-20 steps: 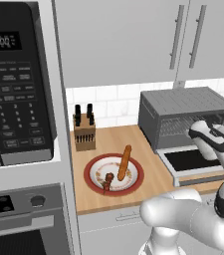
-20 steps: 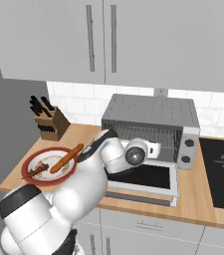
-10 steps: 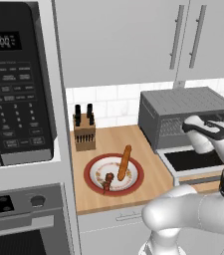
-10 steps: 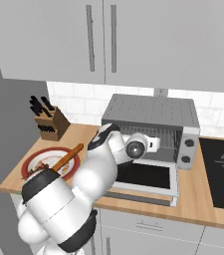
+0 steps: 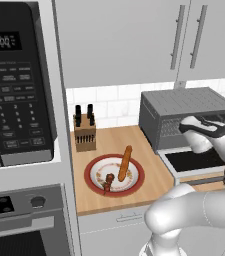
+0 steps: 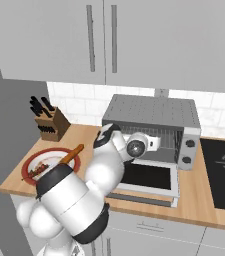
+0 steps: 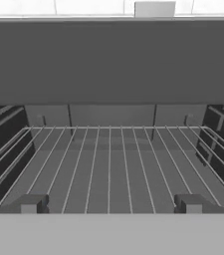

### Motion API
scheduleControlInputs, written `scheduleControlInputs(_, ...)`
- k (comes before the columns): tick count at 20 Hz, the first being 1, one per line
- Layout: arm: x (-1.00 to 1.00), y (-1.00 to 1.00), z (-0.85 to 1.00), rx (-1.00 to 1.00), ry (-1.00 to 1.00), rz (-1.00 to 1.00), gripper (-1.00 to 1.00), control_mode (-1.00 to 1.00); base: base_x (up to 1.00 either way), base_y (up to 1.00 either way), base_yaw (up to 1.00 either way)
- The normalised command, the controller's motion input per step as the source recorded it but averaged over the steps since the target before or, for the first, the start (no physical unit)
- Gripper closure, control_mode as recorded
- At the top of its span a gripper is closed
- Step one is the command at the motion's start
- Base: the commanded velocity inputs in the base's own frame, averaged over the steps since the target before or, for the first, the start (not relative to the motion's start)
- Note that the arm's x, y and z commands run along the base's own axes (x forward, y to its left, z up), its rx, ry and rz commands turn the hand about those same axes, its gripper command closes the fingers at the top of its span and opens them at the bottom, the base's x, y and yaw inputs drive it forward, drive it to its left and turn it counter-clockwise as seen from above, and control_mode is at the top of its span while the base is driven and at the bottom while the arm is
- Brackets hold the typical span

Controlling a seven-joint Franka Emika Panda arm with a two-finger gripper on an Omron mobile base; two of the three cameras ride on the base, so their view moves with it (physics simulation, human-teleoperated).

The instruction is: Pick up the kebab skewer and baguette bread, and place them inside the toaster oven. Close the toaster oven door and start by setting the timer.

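Left base view: toaster oven door [image 5: 194,161] down, our gripper [image 7: 111,204] spread empty at the wire rack [image 7: 108,164]; kebab skewer [image 5: 107,182] and baguette bread [image 5: 124,163] wait on the plate, everything remains.

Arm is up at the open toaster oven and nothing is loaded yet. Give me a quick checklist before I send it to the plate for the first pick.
1. Toaster oven door down flat: ok.
2. Wire rack bare, room for both items: ok.
3. Gripper open, nothing between the fingers: ok.
4. Kebab skewer on the plate: ok, lying at the near rim.
5. Baguette bread on the plate: ok, beside the skewer; whether they touch: cannot tell.
6. Knife block clear of the path to the plate: ok, it stands behind the plate.
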Motion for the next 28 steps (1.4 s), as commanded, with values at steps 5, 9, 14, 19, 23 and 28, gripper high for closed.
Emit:
scheduleControlInputs(5, 0.24, 0.0, 0.0, 0.0, 0.0, 0.0, -1.0, -1.0, 0.0, 0.0, 0.0)
scheduleControlInputs(9, 0.14, -0.02, -0.06, 0.0, 0.0, 0.0, -1.0, -1.0, 0.0, 0.0, 0.0)
scheduleControlInputs(14, 0.09, 0.0, -0.11, 0.0, 0.0, 0.0, -1.0, -1.0, 0.0, 0.0, 0.0)
scheduleControlInputs(19, 0.0, -0.01, -0.26, 0.0, 0.0, 0.0, -1.0, -1.0, 0.0, 0.0, 0.0)
scheduleControlInputs(23, 0.0, -0.01, -0.21, 0.0, 0.0, 0.0, -1.0, -1.0, 0.0, 0.0, 0.0)
scheduleControlInputs(28, 0.07, 0.0, -0.03, 0.0, 0.0, 0.0, -1.0, -1.0, 0.0, 0.0, 0.0)
